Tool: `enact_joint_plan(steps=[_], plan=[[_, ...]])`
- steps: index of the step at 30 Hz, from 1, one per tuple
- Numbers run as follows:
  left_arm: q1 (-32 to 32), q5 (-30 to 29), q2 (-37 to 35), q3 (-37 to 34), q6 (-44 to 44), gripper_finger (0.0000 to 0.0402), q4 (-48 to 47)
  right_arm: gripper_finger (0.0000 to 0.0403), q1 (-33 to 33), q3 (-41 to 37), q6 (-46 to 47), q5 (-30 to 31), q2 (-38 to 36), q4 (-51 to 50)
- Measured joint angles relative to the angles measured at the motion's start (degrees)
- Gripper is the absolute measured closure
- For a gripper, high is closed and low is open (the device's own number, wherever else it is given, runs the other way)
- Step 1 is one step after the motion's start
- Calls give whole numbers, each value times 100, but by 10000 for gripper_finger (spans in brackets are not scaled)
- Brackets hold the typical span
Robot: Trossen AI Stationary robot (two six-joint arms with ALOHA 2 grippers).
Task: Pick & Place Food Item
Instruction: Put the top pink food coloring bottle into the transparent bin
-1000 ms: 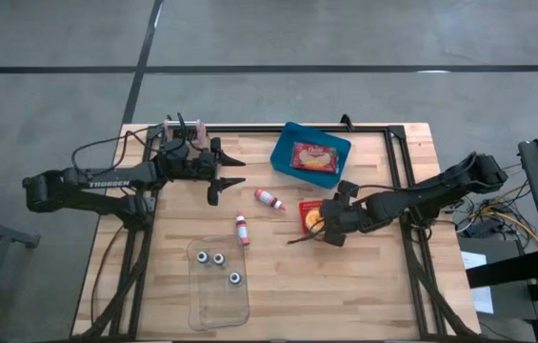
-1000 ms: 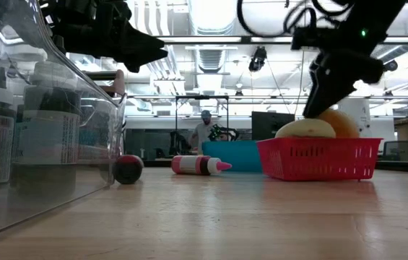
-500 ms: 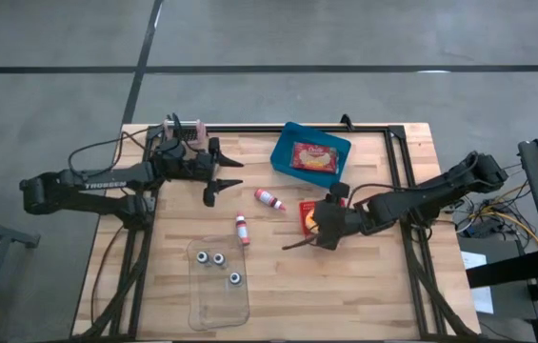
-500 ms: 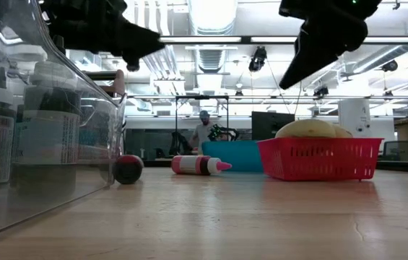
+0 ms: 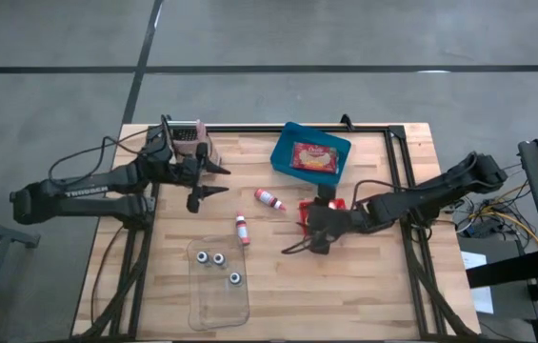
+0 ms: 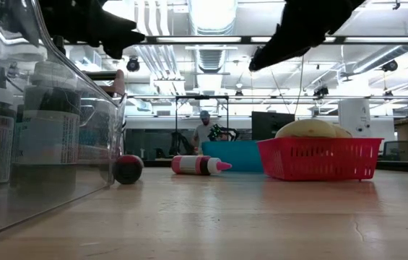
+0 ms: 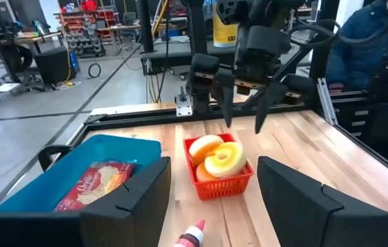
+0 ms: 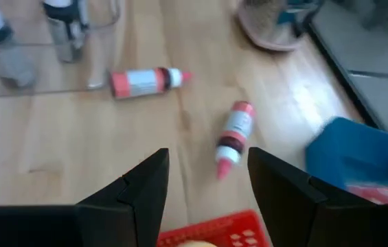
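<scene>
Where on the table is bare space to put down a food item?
Bare wood lies between the clear tray and the table's right edge, below the red basket. Crowded: the middle, with two small bottles, the basket and the blue bin.

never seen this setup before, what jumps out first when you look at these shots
The red basket of donut-like pastries near the table's middle draws the eye, with the right gripper hanging open just above it. Beside it sits a blue bin holding a snack packet, and two small red-and-white bottles lie on the wood. The left gripper waits open over the table's left side.
</scene>
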Motion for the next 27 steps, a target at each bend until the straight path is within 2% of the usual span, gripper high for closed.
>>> enact_joint_plan(steps=[4, 9, 22, 27], plan=[[0, -80, -7, -4, 1, 179, -35, 207, -178, -7, -51, -312, 191, 98], [-2, -360, -7, -6, 52, 179, -298, 207, -332, -9, -224, -331, 492, 246], [-4, -359, 2, -92, 95, 179, -232, 207, -655, -9, -489, -383, 665, 663], [-4, -356, 2, -92, 114, 179, -184, 207, -854, 2, -276, -1120, 943, 840]])
